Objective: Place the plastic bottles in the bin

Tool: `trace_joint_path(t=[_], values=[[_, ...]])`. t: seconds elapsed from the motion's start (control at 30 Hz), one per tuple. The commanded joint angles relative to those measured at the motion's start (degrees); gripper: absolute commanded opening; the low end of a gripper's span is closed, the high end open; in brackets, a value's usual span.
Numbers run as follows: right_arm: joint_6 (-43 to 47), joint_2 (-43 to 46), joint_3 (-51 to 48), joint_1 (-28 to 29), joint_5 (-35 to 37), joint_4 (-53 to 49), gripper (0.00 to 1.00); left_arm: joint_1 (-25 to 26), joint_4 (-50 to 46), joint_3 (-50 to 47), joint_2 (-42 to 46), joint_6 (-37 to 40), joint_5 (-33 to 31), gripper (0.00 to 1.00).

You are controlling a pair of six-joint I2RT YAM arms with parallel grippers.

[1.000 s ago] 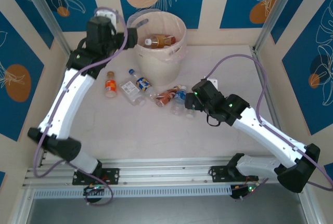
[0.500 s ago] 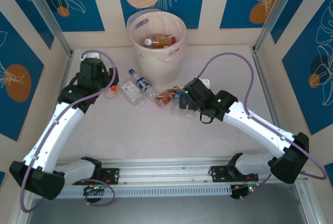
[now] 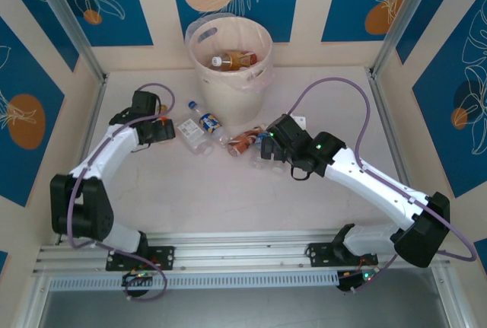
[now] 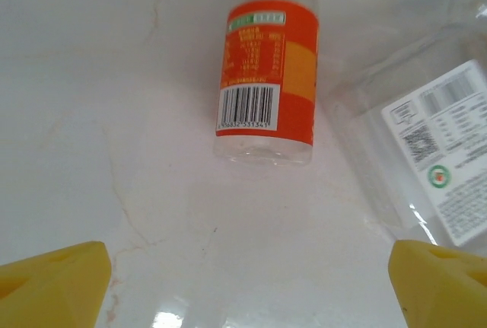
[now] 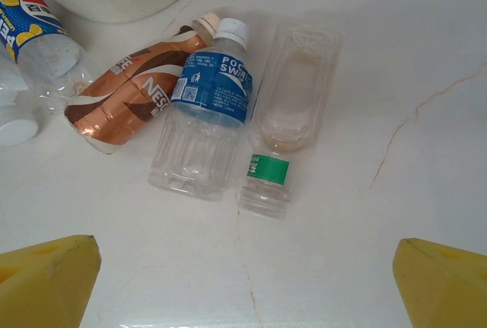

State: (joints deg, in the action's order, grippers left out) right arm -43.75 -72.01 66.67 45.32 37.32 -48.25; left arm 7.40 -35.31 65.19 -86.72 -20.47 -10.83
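L pincer [image 4: 251,282] is wide apart, orange bottle [image 4: 268,77] ahead, its cap cut off. R pincer [image 5: 243,282] wide apart too, blue bottle [image 5: 207,126] ahead, free table [image 5: 396,214] on its right. Bin [image 3: 228,93] stands at the back, a brown bottle [image 3: 232,59] inside.

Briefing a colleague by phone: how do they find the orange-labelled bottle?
Left of the big round cream plastic bin lies a small clear plastic bottle. Unlike the larger white-labelled clear bottle beside it, its label is orange with a barcode.
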Motion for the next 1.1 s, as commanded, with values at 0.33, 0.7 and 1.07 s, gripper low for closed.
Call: trace_joint_path(t=[0.33,0.7,1.07], values=[[-1.69,1.69,0.61,0.16,1.61,-0.44,0.99,-6.27,2.53,10.04,-15.62,3.69,9.59,0.84],[-1.43,1.74,1.07,0.38,1.7,-0.76,0.99,-7.11,1.87,14.93,-23.31,3.63,11.92,0.75],[-1.38,2.54,0.74,0.46,2.23,-1.41,0.99,-7.49,2.11,15.63,-26.87,2.12,10.83,0.64]])
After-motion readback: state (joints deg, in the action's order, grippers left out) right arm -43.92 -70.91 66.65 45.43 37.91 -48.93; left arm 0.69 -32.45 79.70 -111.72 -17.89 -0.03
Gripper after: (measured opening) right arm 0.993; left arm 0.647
